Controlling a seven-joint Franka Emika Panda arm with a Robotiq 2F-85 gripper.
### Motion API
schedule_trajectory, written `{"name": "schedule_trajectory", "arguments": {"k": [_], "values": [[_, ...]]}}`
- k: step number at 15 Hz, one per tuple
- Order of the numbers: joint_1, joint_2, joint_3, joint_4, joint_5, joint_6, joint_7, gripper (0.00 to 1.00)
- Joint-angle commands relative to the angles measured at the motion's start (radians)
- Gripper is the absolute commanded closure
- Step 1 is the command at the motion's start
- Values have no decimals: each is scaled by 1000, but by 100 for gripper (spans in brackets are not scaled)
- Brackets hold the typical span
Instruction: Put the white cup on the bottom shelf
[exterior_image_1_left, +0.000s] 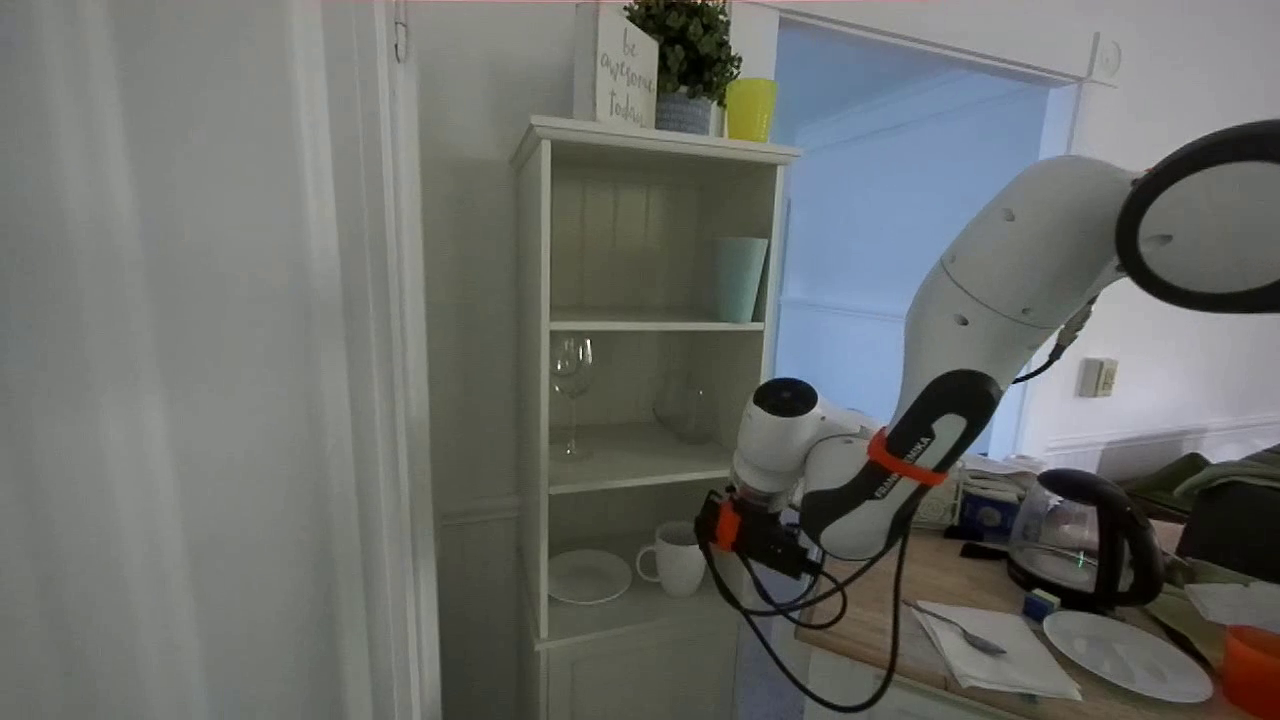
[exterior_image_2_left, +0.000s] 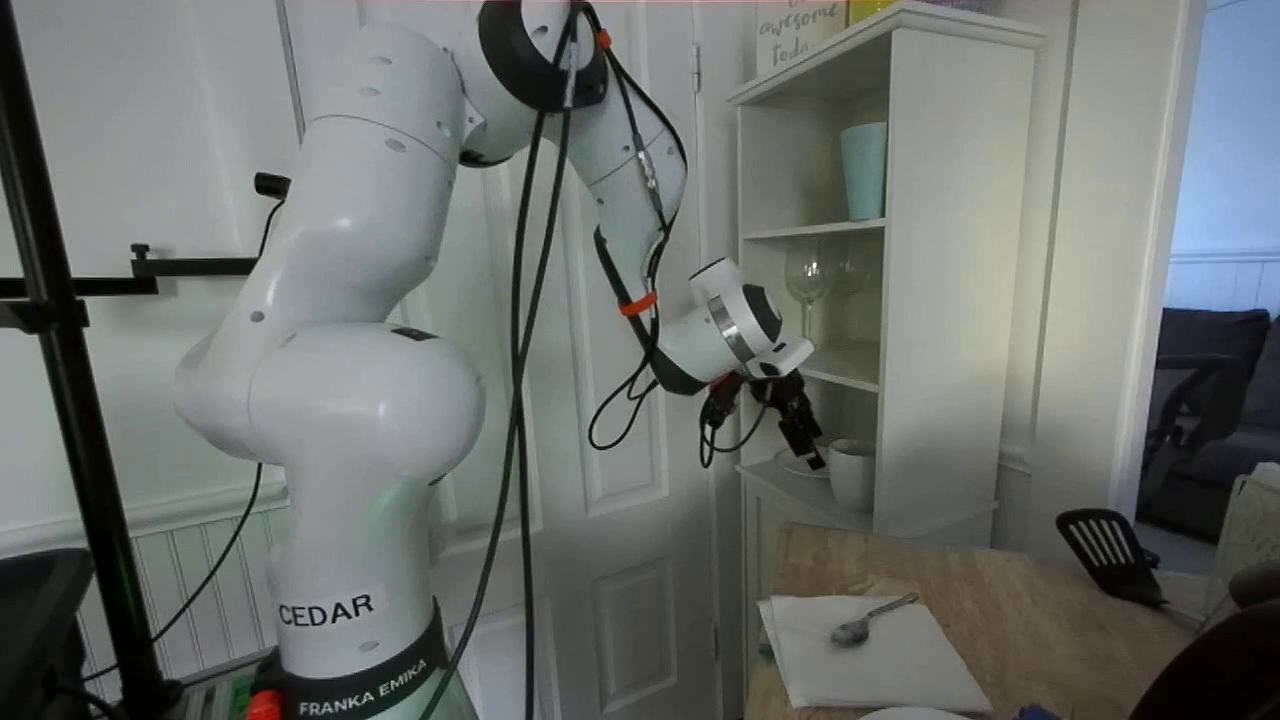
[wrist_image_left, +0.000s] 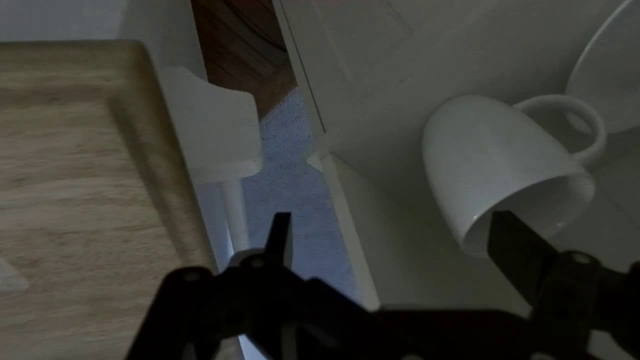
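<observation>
The white cup (exterior_image_1_left: 681, 562) stands upright on the bottom shelf (exterior_image_1_left: 650, 622) of the white unit, near its right side panel. It also shows in an exterior view (exterior_image_2_left: 852, 476), and in the wrist view (wrist_image_left: 495, 155) with its handle toward a plate. The bottom shelf also shows in an exterior view (exterior_image_2_left: 785, 490). My gripper (wrist_image_left: 392, 217) is open with nothing between its fingers. In the wrist view one finger overlaps the cup's mouth; I cannot tell whether it is inside. The other finger is outside the unit's side panel. In an exterior view the gripper (exterior_image_2_left: 812, 455) points down beside the cup.
A white plate (exterior_image_1_left: 590, 577) lies beside the cup. Higher boards hold a wine glass (exterior_image_1_left: 572, 370) and a pale green tumbler (exterior_image_1_left: 740, 280). The wooden counter (wrist_image_left: 90, 190) lies across a narrow gap from the unit. A napkin (exterior_image_2_left: 880, 665) with a spoon and a kettle (exterior_image_1_left: 1080, 545) are on it.
</observation>
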Motion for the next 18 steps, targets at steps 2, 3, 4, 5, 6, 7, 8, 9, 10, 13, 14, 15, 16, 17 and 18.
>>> {"name": "schedule_trajectory", "arguments": {"k": [2, 3, 4, 5, 6, 7, 8, 9, 10, 13, 14, 15, 16, 17, 18], "values": [[27, -277, 12, -229, -112, -73, -203, 0], [24, -324, 25, -260, -101, -103, -271, 0], [18, -381, 49, -290, -53, -153, -367, 0], [30, -433, 60, -306, -22, -249, -438, 0], [50, -465, 56, -308, 10, -341, -489, 0], [59, -477, 50, -300, 16, -421, -517, 0], [-118, -524, 251, -289, 58, -509, -568, 0], [-137, -547, 290, -278, 105, -595, -617, 0], [-182, -577, 358, -260, 179, -680, -684, 0], [-295, -556, 483, -233, 244, -726, -740, 0], [-317, -574, 516, -223, 264, -756, -763, 0], [-336, -578, 538, -224, 262, -753, -760, 0], [-347, -573, 546, -227, 260, -750, -758, 0], [-353, -566, 546, -229, 259, -746, -757, 0], [-356, -558, 545, -229, 258, -742, -757, 0]]}}
